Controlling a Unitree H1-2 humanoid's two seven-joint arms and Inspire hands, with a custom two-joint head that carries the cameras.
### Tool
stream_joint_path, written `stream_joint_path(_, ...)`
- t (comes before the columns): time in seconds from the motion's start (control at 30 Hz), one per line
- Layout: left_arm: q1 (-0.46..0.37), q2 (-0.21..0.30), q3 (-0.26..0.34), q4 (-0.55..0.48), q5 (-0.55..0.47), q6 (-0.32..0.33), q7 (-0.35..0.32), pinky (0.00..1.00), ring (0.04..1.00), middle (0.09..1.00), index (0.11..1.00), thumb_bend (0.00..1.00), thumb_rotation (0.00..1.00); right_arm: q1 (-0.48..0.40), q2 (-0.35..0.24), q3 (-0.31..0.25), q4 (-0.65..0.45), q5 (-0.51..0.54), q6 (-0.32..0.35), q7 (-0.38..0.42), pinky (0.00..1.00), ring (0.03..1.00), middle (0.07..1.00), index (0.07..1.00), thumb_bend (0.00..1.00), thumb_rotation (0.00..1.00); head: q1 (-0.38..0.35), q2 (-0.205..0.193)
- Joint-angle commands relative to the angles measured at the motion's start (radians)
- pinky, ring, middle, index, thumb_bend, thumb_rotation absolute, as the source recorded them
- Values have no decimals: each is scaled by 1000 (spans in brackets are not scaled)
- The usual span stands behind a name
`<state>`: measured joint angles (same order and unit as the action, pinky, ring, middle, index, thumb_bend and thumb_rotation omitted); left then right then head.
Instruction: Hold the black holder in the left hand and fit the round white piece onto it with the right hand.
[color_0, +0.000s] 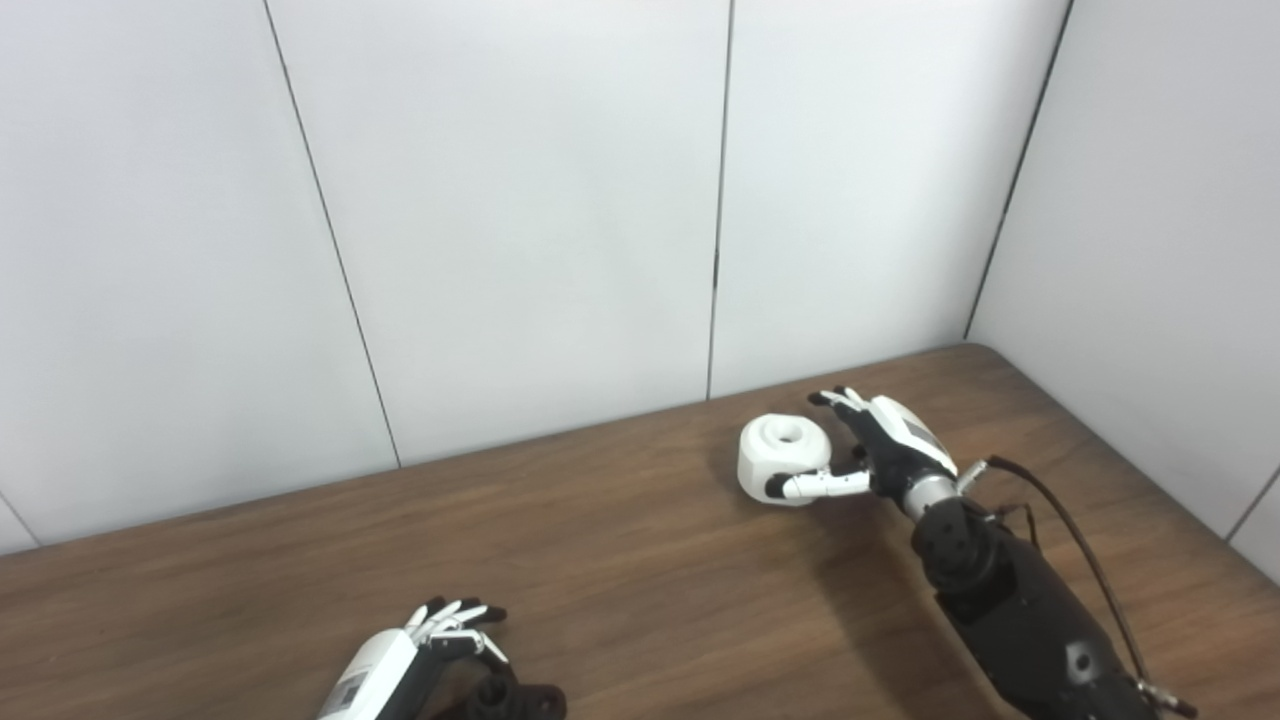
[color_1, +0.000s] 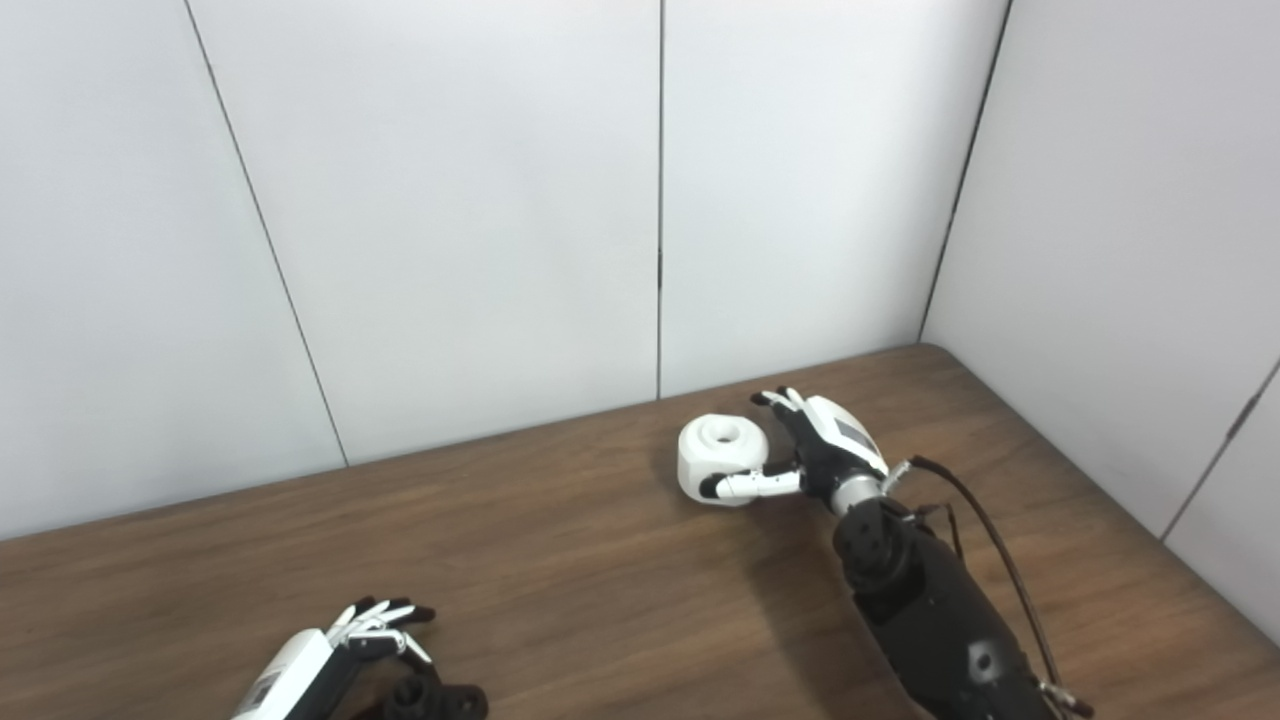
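The round white piece (color_0: 786, 458), a squat cylinder with a hole in its top, is at the back right of the table. My right hand (color_0: 880, 450) is open at its right side, thumb across its front and fingers (color_0: 838, 400) stretched out behind. The black holder (color_0: 515, 698) lies at the picture's bottom edge, partly cut off. My left hand (color_0: 440, 635) hovers just up and left of it. Its fingers (color_1: 380, 612) are loosely curled and apart, and they do not wrap the holder.
The brown wooden table (color_0: 620, 560) ends at white wall panels at the back and on the right. A black cable (color_0: 1080, 550) loops along my right forearm (color_0: 1020, 610).
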<state>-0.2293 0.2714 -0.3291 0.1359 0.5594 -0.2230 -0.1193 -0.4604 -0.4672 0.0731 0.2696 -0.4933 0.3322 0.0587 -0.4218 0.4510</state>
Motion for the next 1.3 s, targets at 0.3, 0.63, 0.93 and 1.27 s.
stream_joint_path(0.3,16,29,15,-24,-1,1,-11,1000,923,858,481,516,49,-87,-54,34,44,9,-72,29,775,995,1000,894,991,428,-8,2)
stream_joint_path(0.63,19,36,19,-27,-4,1,-19,1000,927,862,482,516,48,-76,-112,44,15,-12,-28,81,735,986,1000,886,995,403,-24,1)
stream_joint_path(0.93,20,40,22,-30,-5,3,-26,1000,932,864,481,516,48,-56,-143,49,-18,-27,-14,104,730,975,1000,879,994,411,-37,2)
stream_joint_path(1.27,16,45,30,-12,-8,-21,-19,1000,928,862,481,515,48,-47,-158,44,-30,-38,-23,114,753,978,1000,871,1000,427,-75,2)
